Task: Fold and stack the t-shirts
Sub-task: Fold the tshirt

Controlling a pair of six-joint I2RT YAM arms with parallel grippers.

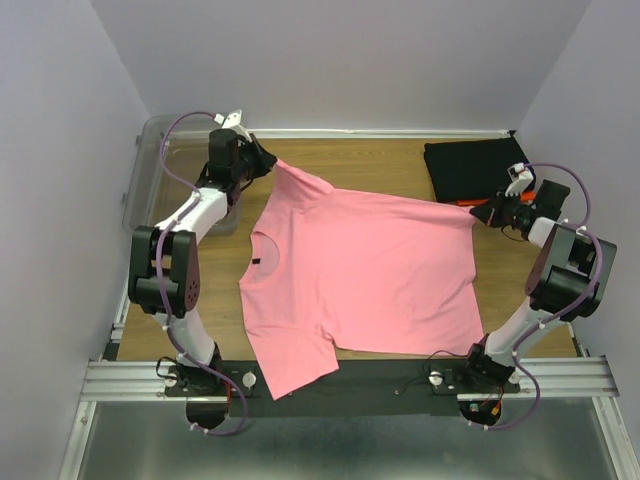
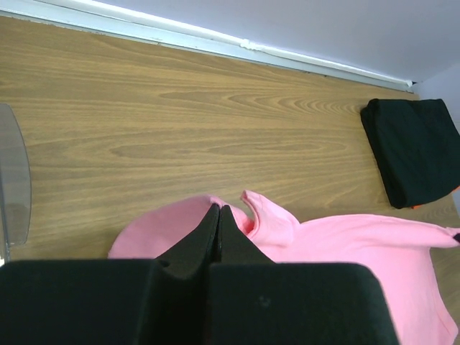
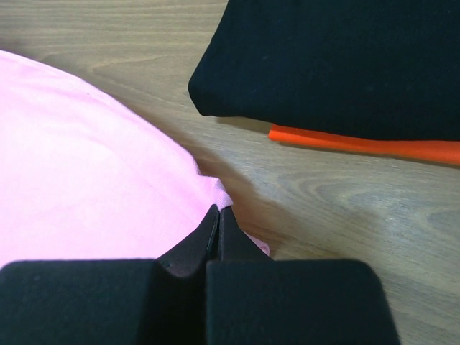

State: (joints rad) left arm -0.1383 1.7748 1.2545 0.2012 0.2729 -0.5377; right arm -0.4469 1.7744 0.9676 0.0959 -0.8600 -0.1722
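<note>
— Where the left gripper ends, what sits between its jaws?

— A fold of the pink t-shirt. The jaws are pressed right together on the tip of the sleeve farthest from the arm bases, and the cloth bunches up around both fingers.

— And the right gripper?

— It is clamped tight too, pinching the shirt's hem corner on that same far side. The far edge of the shirt runs from one grip to the other. The rest spreads back from them toward the bases, with the collar and its dark neck label on the left gripper's side.

— What lies closest to the right one?

— Just beyond its fingertips is the folded black t-shirt. The orange t-shirt lies under it, with only a thin edge showing. A strip of bare table separates the pinched corner from that stack, so they are near but not touching.

— Room around the left one?

— Ahead of it the wood is open as far as the white strip at the foot of the back wall. On its outer side stands the clear bin, close by, and the cloth does not reach it.

— And back toward the bases?

— The nearer sleeve laps over the table's front edge onto the dark strip between the two bases.
</note>
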